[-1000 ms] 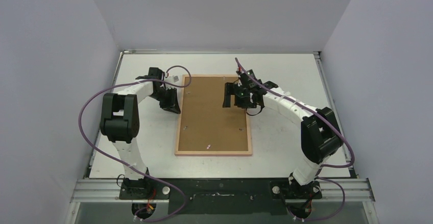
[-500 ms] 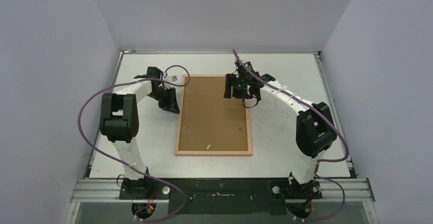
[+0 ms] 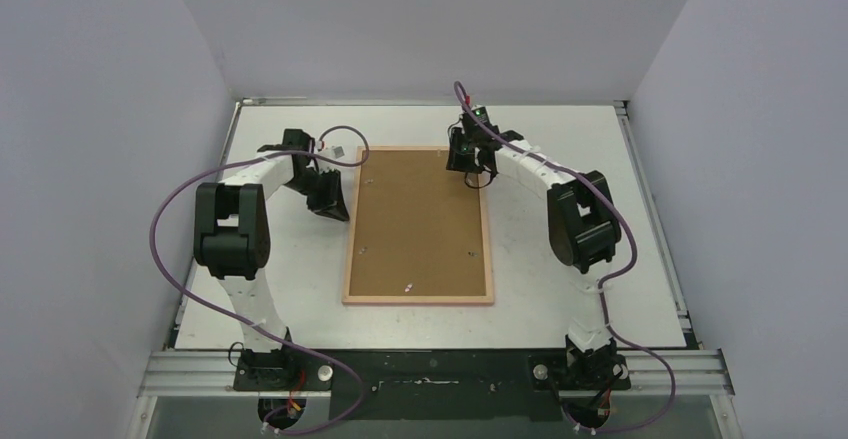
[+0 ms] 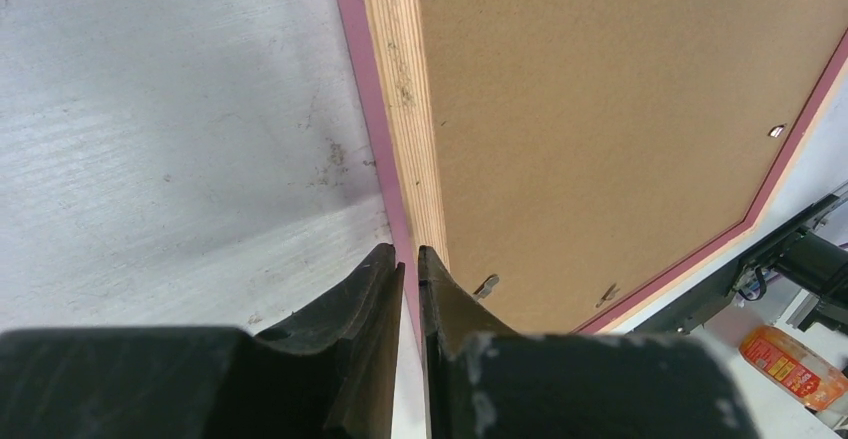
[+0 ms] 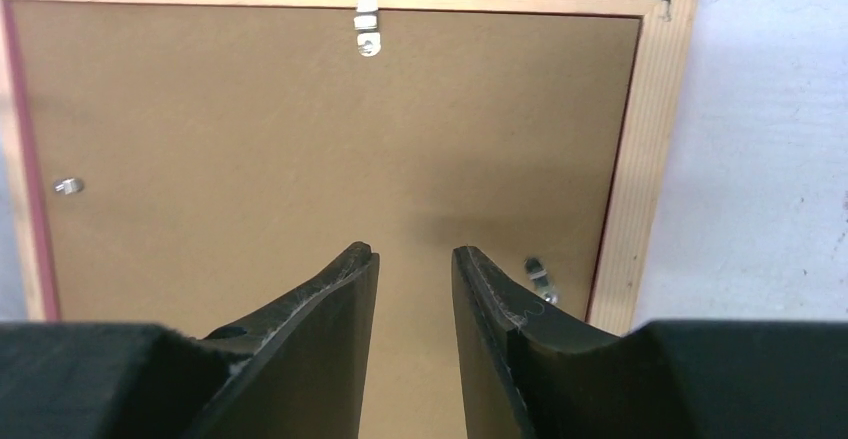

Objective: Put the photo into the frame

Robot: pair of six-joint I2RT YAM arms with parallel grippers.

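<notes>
The frame (image 3: 418,300) lies face down in the middle of the table, its pale pink wood border (image 5: 655,139) around a brown backing panel (image 3: 415,229). My left gripper (image 3: 338,209) is at the frame's left side and is nearly shut beside the thin pink edge (image 4: 372,119), not gripping it. My right gripper (image 3: 468,164) hovers over the far right part of the backing panel (image 5: 300,129). Its jaws stand a narrow gap apart (image 5: 414,254) with nothing between them. The photo is hidden from every view.
Small metal tabs (image 5: 367,24) (image 5: 68,186) (image 5: 538,276) sit along the backing's rim. White tabletop (image 3: 570,289) surrounds the frame, with grey walls on three sides. An orange packet (image 4: 790,359) lies off the table's edge.
My right arm has swung toward the frame's far edge and its jaws have narrowed from wide open. The left gripper and the frame have stayed put.
</notes>
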